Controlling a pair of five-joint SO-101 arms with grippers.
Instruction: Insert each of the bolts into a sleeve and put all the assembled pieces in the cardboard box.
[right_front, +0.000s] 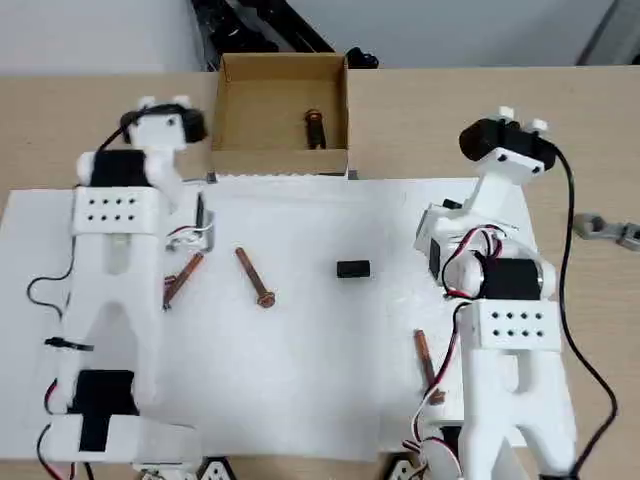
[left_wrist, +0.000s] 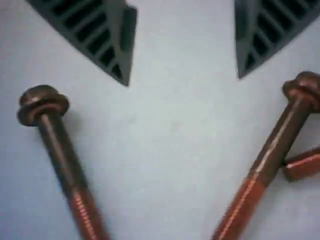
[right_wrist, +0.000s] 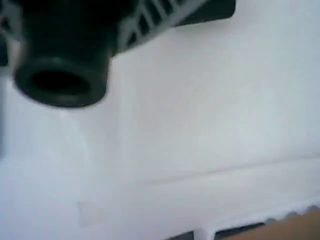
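Four copper bolts lie on the white sheet (right_front: 320, 400): two (right_front: 183, 278) beside the left arm, one (right_front: 255, 277) a little to its right, one (right_front: 428, 365) by the right arm's base. My left gripper (right_front: 200, 233) (left_wrist: 182, 75) hangs open just above the sheet, with the heads of two bolts (left_wrist: 42, 102) (left_wrist: 280, 150) on either side of it. A black sleeve (right_front: 352, 269) lies mid-sheet. My right gripper (right_front: 440, 235) (right_wrist: 80, 30) is shut on another black sleeve (right_wrist: 62, 80), whose hollow end faces the camera. The cardboard box (right_front: 228, 120) holds one assembled piece (right_front: 314, 128).
The white sheet's edge (right_wrist: 235, 227) meets the wooden table (right_front: 590, 100) on the right. A metal part (right_front: 603, 229) lies on the wood at the far right. The end of one bolt rests against another. Cables hang off both arms.
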